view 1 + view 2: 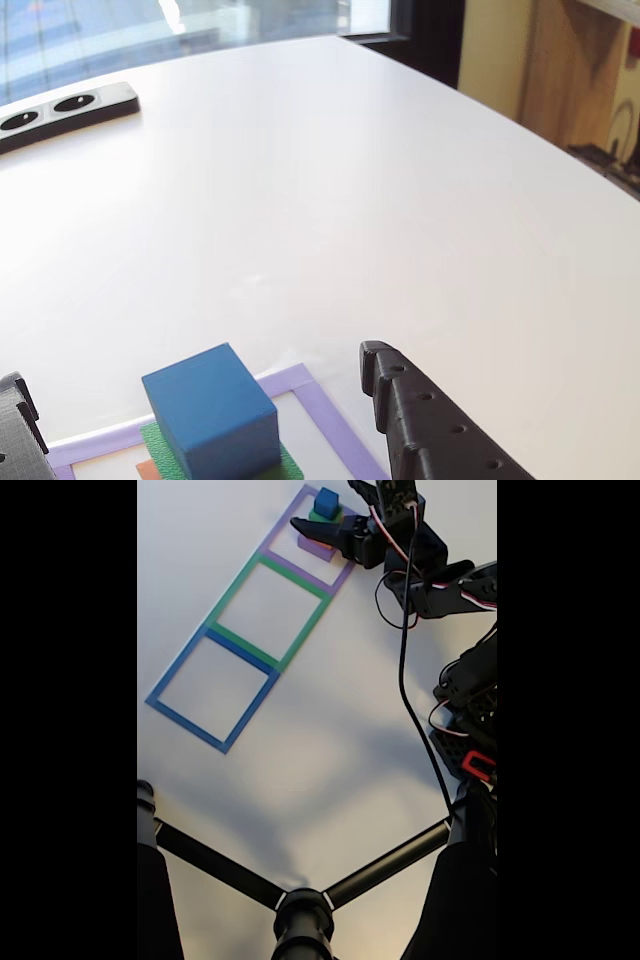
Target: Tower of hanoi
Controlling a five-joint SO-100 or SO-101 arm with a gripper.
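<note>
The tower of hanoi stands stacked in the purple tape square (pixel 345 573) at the top of the fixed view: blue cube (pixel 326 502) on top, green block (pixel 318 518) under it, purple block (pixel 318 549) at the base. In the other view the blue cube (pixel 212 410) sits on the green block (pixel 155 440), with a sliver of the orange block (pixel 148 470) below. My gripper (pixel 192 368) is open. Its black fingers (pixel 430 425) stand on either side of the stack without touching the cube. In the fixed view the gripper (pixel 322 504) straddles the tower from the right.
A green tape square (pixel 245 578) and a blue tape square (pixel 180 670) lie in a row below the purple one on the white table (pixel 330 200). A black device with two round holes (pixel 70 105) lies far left. Black tripod legs (pixel 300 905) cross the bottom.
</note>
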